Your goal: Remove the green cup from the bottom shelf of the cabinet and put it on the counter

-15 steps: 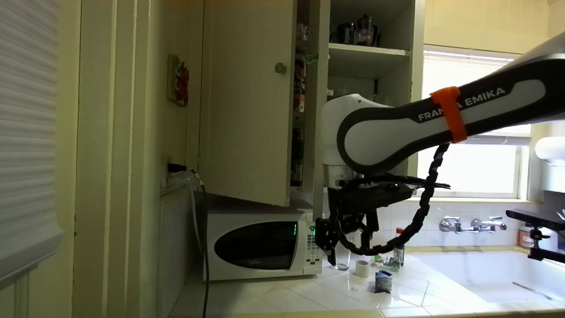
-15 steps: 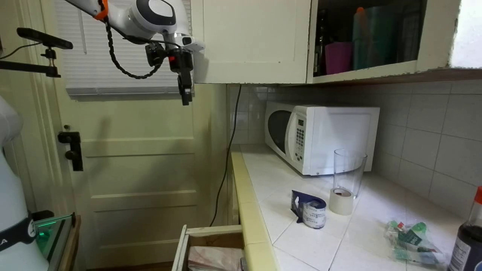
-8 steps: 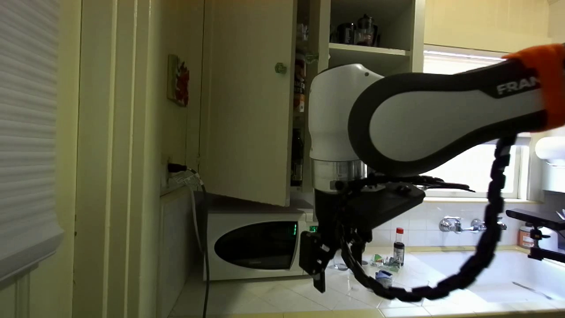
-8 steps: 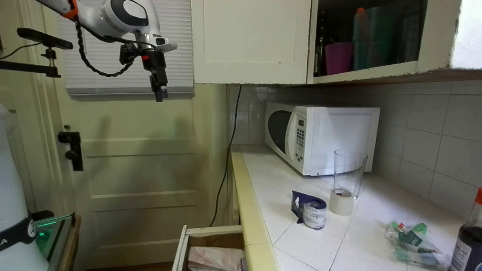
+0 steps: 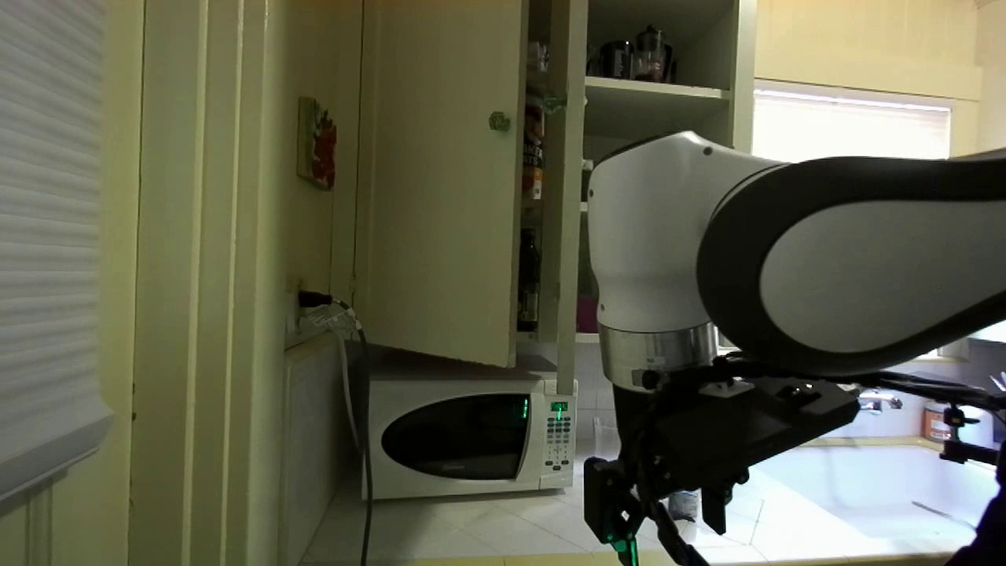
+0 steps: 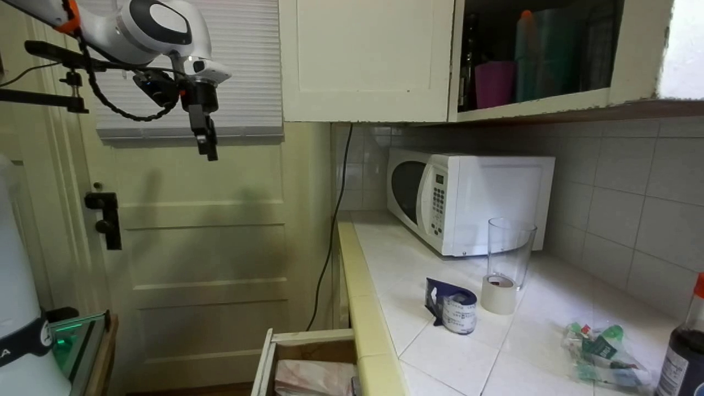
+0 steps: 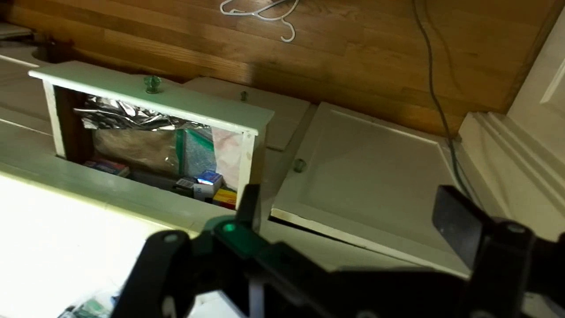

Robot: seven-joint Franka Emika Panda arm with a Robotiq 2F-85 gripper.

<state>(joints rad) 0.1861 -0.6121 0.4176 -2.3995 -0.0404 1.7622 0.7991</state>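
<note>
Fingers of the gripper are spread wide apart, with nothing held between them. In an exterior view, the gripper is seen well left of the microwave and higher. Below and left of the microwave, a drawer is pulled out; above the microwave and leftward, a white door is hung. Nearer than the microwave, a blue-and-white roll, a tape roll and a clear glass are set on the counter, with a plastic bag and a red-capped bottle farther right. Above the microwave, on the bottom shelf of the cabinet, a purple cup and an orange-tipped object are stood, then what appears to be the green cup: tall, upright, blue-green, dimmed by shadow. Yellow edging is seen left of the microwave; bare tile is shown between the two.
</note>
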